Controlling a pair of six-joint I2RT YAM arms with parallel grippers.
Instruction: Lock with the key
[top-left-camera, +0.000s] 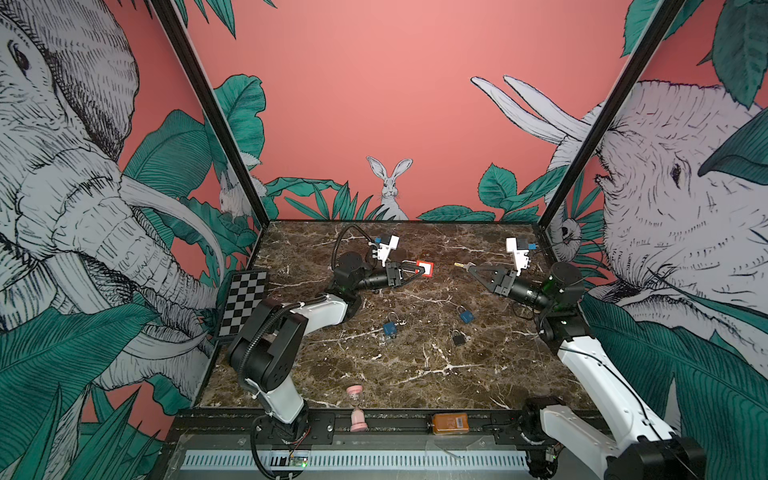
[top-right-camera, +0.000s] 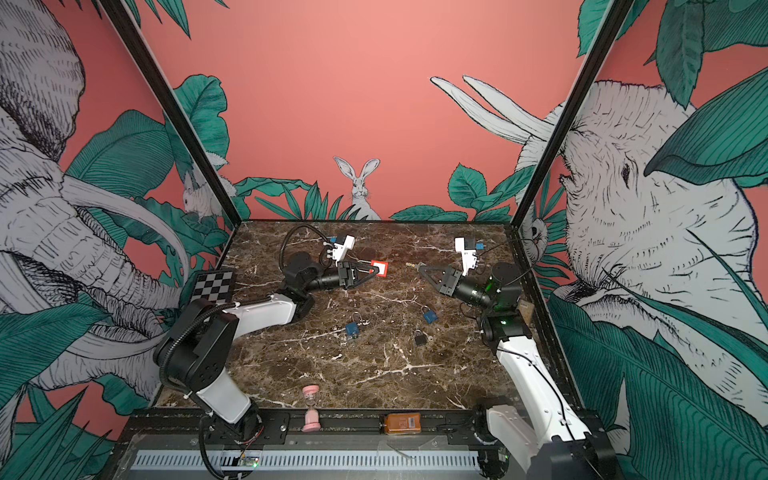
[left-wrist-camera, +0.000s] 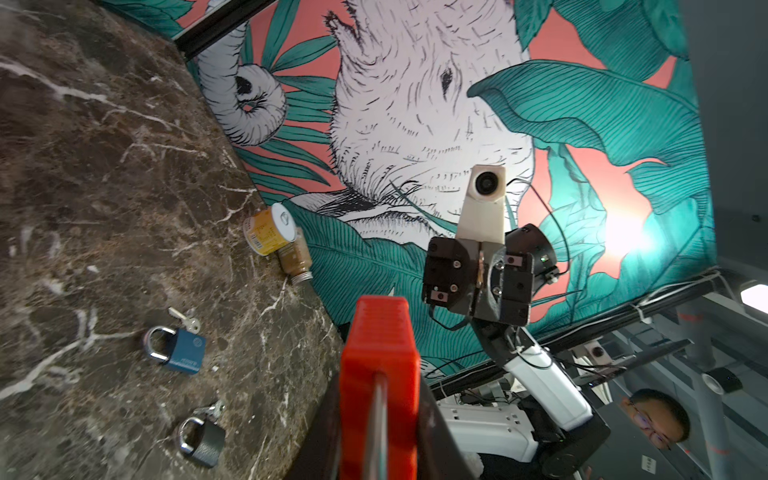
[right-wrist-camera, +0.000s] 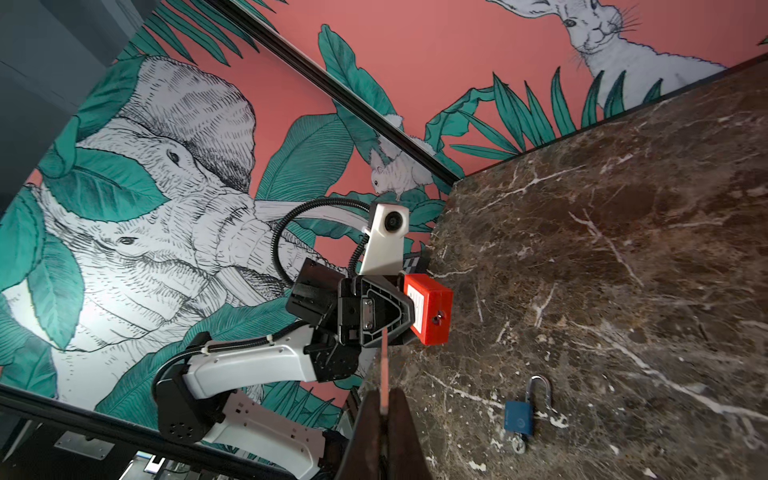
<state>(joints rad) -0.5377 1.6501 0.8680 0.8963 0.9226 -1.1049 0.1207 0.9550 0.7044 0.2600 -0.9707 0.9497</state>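
Note:
My left gripper (top-left-camera: 420, 271) is shut on a red padlock (top-left-camera: 426, 268) and holds it above the back middle of the marble table, its keyhole face (right-wrist-camera: 436, 318) turned to the right arm. In the left wrist view the red padlock (left-wrist-camera: 378, 357) fills the space between the dark fingers (left-wrist-camera: 440, 436). My right gripper (top-left-camera: 468, 268) is shut on a small brass key (top-left-camera: 459, 264) that points at the padlock, with a short gap between them. In the right wrist view the key (right-wrist-camera: 384, 365) shows edge-on, sticking out of the closed gripper (right-wrist-camera: 384, 415).
Two blue padlocks (top-left-camera: 390, 328) (top-left-camera: 466, 316) and a black padlock (top-left-camera: 458, 337) lie mid-table, with keys beside them. A pink hourglass (top-left-camera: 356, 407) and an orange box (top-left-camera: 451, 423) sit at the front rail. A checkerboard (top-left-camera: 243, 303) leans at the left. A can (left-wrist-camera: 270, 232) and a bottle (left-wrist-camera: 295, 257) lie by the right wall.

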